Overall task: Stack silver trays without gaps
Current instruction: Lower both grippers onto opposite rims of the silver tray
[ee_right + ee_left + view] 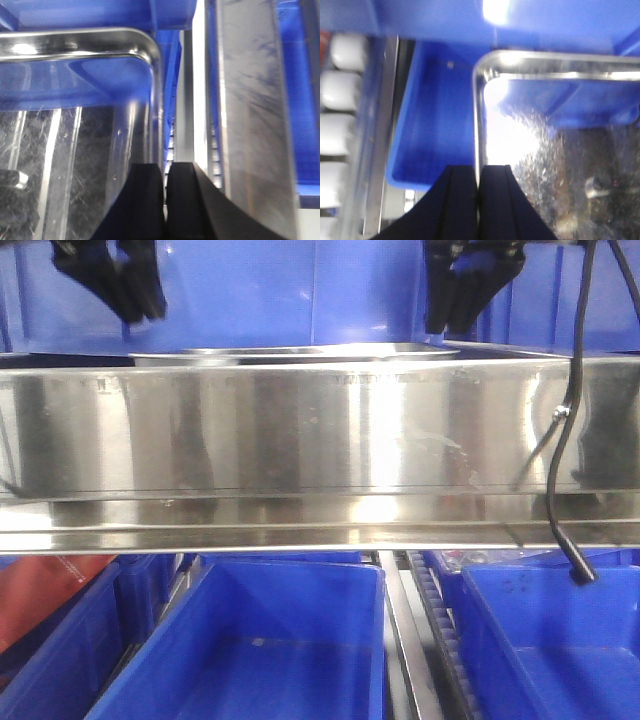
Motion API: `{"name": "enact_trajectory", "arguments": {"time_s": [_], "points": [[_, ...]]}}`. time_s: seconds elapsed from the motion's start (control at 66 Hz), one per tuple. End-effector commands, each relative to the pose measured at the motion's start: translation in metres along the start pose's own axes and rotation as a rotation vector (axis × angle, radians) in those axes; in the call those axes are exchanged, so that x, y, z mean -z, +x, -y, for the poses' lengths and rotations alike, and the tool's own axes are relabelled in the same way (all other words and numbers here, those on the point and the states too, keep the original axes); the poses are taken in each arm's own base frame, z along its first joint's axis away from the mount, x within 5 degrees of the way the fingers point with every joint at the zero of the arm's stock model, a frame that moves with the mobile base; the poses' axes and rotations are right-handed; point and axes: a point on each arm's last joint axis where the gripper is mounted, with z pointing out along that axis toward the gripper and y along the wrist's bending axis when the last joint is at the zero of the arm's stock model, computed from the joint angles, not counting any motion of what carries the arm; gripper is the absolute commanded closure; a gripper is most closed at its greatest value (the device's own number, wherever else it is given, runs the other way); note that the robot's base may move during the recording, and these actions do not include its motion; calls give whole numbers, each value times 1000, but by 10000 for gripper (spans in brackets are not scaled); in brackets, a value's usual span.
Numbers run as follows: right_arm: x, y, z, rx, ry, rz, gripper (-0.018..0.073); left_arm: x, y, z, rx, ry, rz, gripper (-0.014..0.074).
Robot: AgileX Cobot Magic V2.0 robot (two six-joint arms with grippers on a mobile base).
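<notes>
While hovering the left claw [479, 200] just above the left rim of the silver tray [555, 67], with the thin edge lined up below the black fingers [457, 205], lines up over the opposite rim the same way with the right claw [165, 200], poised above the metal near a rounded corner. The tray is just over the top edge of the broad steel shelf rail [300, 440], with a blue bin [435, 125] beside and below its left edge. Farther out, a black cable [562, 460] hanging across the rail near the right claw, and more blue bins [260, 650] on the level underneath.
</notes>
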Motion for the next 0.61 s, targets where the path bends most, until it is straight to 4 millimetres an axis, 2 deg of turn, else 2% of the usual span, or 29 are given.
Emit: {"name": "enact_trajectory", "arguments": {"time_s": [0.0,0.121,0.182,0.318,0.591], "points": [[2,-3,-2,-2,-15,23,530,-2,0,4,-1,10,-3,474],[-1,-3,-2,-1,-11,16,388,-2,0,4,-6,7,3,372],[-1,-3,-2,-1,-10,14,334,-2,-1,4,-11,2,8,357],[-2,-4,-3,-1,-13,20,324,-6,-1,4,-12,4,10,362],[-10,-5,-4,0,-14,19,324,-26,2,6,-21,-14,-25,363]]}}
